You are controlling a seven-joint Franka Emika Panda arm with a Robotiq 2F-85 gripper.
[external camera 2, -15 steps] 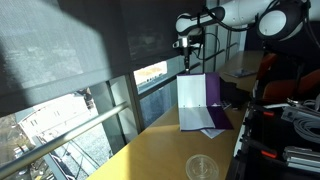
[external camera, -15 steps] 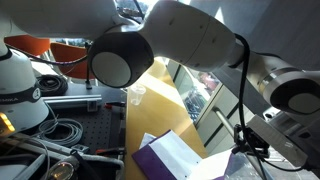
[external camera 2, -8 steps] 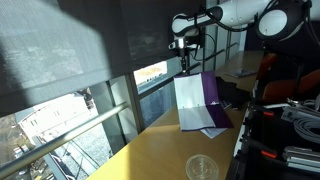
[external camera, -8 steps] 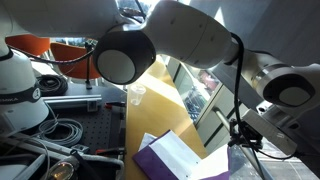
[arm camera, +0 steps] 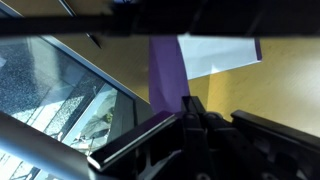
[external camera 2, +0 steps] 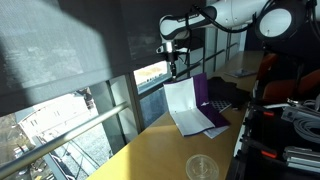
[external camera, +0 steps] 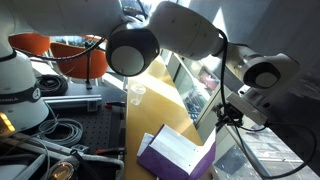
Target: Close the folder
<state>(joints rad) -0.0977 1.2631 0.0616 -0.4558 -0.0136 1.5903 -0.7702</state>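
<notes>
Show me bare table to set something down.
Bare tabletop lies between the clear cup and the folder, and beside the cup toward the window. It is crowded at the folder, where the hand grips its raised cover.

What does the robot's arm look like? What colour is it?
The arm is fat, round and white, with a light grey round cap on its joint. A thin black cable runs near the wrist. The gripper is black, with slim dark fingers.
</notes>
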